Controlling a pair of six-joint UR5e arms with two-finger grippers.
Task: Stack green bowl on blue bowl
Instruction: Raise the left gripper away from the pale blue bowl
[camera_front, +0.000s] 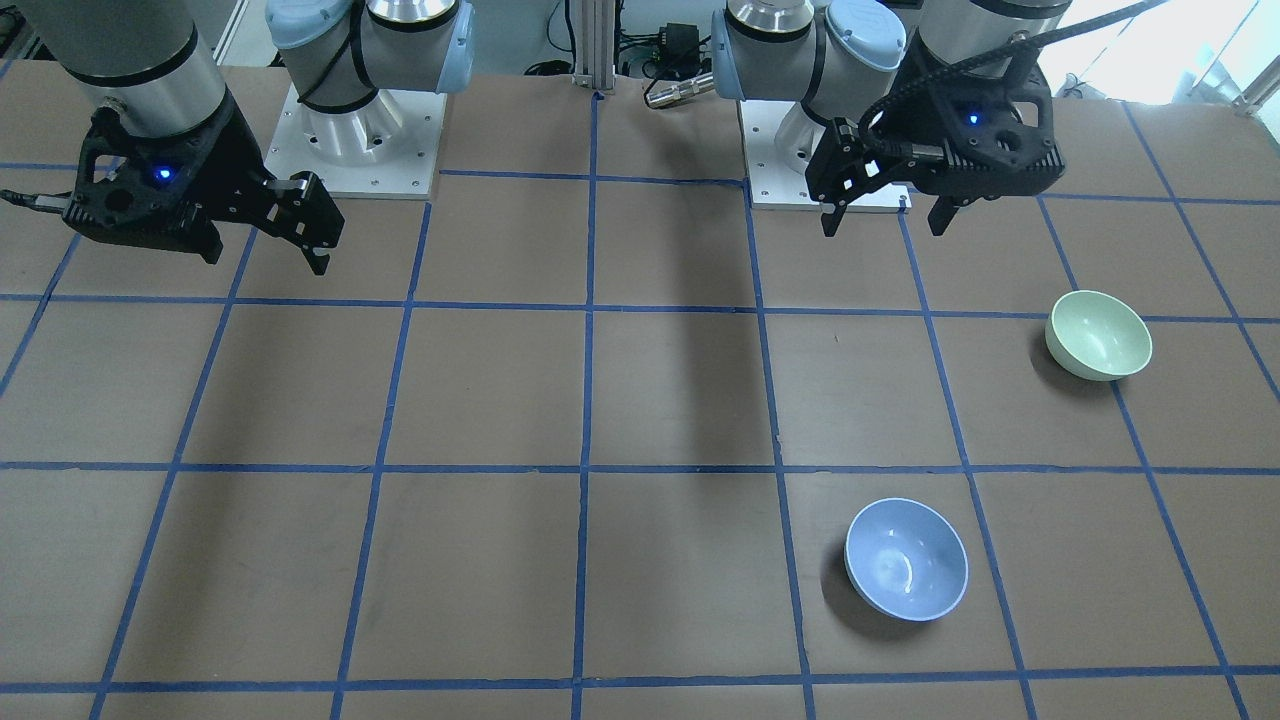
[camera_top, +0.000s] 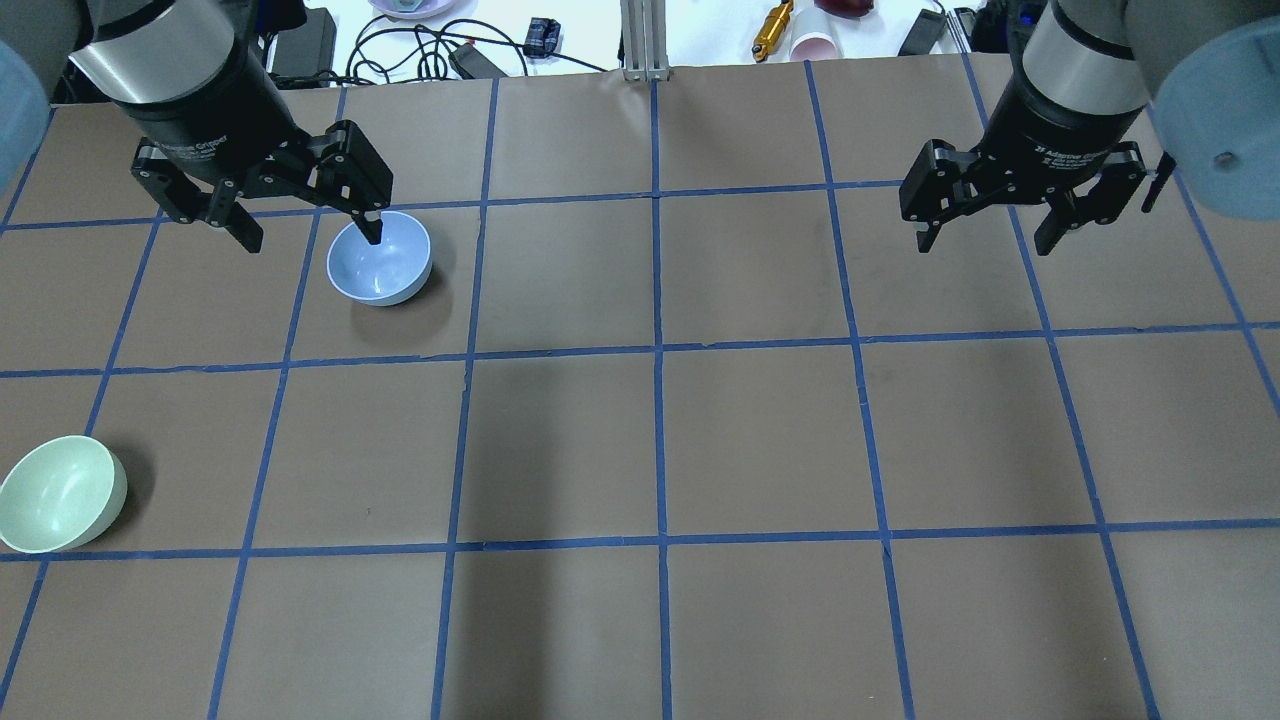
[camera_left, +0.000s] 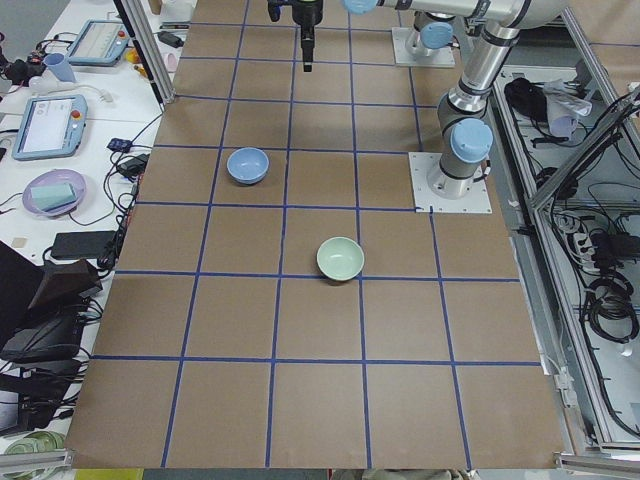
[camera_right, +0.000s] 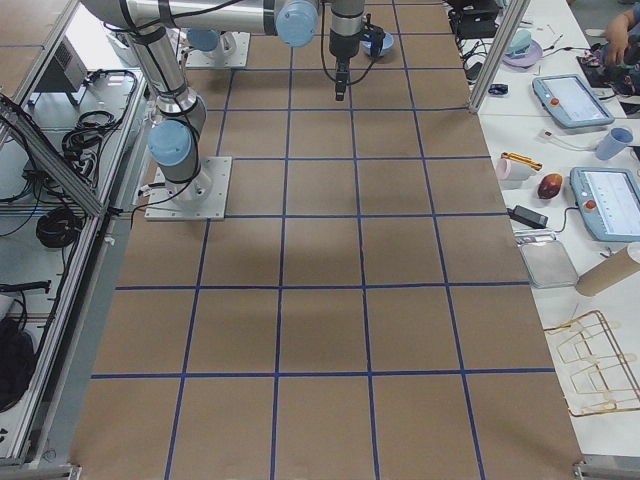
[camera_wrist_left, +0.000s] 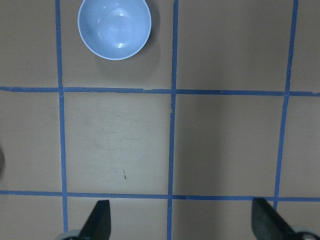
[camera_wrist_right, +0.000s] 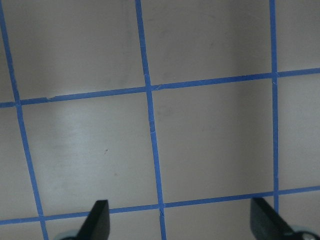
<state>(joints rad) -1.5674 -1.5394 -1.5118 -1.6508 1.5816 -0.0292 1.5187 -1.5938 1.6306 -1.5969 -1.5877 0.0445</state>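
The pale mint-green bowl (camera_front: 1098, 335) stands upright on the table on my left side, nearer my base; it also shows in the overhead view (camera_top: 60, 493) and the left side view (camera_left: 340, 259). The periwinkle-blue bowl (camera_front: 906, 558) stands upright about two squares away, farther from my base (camera_top: 380, 258) (camera_left: 247, 165). My left gripper (camera_top: 312, 240) (camera_front: 885, 225) is open and empty, held high; its wrist view (camera_wrist_left: 181, 225) shows the blue bowl (camera_wrist_left: 114, 27) far below at the upper left. My right gripper (camera_top: 984, 247) (camera_front: 265, 255) (camera_wrist_right: 181, 225) is open and empty above bare table.
The brown table (camera_front: 680, 400) carries a grid of blue tape. The two arm bases (camera_front: 355, 130) (camera_front: 820, 150) stand at its robot-side edge. Cables, a cup (camera_top: 815, 45) and tablets (camera_left: 50, 125) lie beyond the far edge on the operators' bench.
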